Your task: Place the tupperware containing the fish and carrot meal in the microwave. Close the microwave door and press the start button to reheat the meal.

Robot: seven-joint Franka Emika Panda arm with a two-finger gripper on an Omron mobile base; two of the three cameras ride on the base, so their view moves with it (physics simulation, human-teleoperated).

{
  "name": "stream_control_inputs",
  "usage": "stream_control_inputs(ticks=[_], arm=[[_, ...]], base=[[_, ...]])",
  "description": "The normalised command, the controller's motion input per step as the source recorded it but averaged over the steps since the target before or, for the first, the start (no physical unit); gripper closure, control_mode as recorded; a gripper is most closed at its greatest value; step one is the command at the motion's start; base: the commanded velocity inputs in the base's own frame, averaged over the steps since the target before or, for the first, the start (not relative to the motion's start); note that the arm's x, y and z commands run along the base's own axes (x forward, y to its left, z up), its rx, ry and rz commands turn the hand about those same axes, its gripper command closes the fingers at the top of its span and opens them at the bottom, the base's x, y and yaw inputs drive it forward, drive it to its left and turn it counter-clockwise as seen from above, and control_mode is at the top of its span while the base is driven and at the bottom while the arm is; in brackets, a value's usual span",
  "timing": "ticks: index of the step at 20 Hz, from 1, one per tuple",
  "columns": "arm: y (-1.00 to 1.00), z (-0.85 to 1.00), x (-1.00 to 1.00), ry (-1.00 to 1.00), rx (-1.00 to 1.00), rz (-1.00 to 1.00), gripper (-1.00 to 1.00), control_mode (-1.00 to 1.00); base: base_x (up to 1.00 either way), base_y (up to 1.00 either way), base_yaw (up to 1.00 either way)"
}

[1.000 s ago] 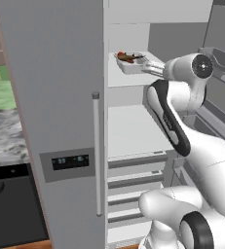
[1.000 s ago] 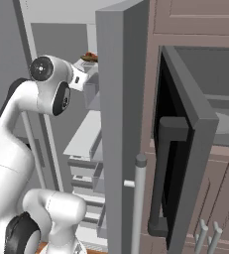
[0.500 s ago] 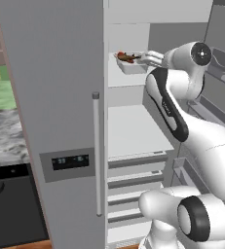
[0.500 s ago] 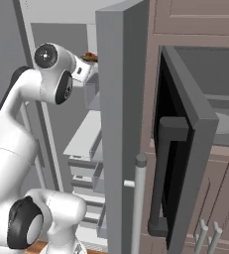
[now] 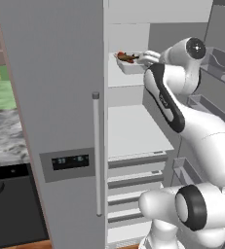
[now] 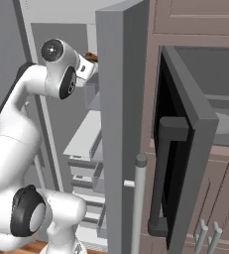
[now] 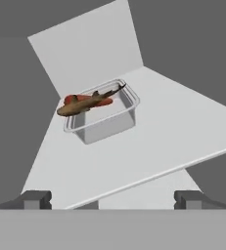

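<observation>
Now the jaws, spread wide, should straddle the tupperware (image 7: 102,114) at twelve o'clock on the fridge shelf (image 7: 183,127), squarely.

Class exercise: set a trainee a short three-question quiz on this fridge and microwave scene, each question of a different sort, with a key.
1. True or false: the tupperware stands on a fridge shelf.
2. Multiple choice: the microwave door is (A) shut, (B) open, (C) missing.
3. Fill in: the gripper has its jaws ____ and holds nothing.

Key
1. True; the hand view shows it on the white shelf, with the fish and carrot meal inside.
2. B; it is swung out, with the cavity and glass plate showing.
3. Open; the container sits ahead of the tips, untouched.
</observation>
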Motion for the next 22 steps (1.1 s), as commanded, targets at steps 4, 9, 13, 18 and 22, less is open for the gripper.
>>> stream_control_inputs(ticks=[4,9,13,18,22], arm=[[-0.14,-0.07,0.33,0.04,0.00,0.00,-1.00,-1.00],[-0.05,0.00,0.38,0.02,0.00,0.00,-1.00,-1.00],[0.00,0.00,0.31,0.01,0.00,0.00,-1.00,-1.00],[0.00,-0.01,0.34,0.05,0.00,0.00,-1.00,-1.00],[0.00,-0.11,0.36,0.09,0.00,0.00,-1.00,-1.00]], base=[[0.00,0.00,0.00],[0.00,0.00,0.00],[0.00,0.00,0.00],[0.00,0.00,0.00],[0.00,0.00,0.00]])
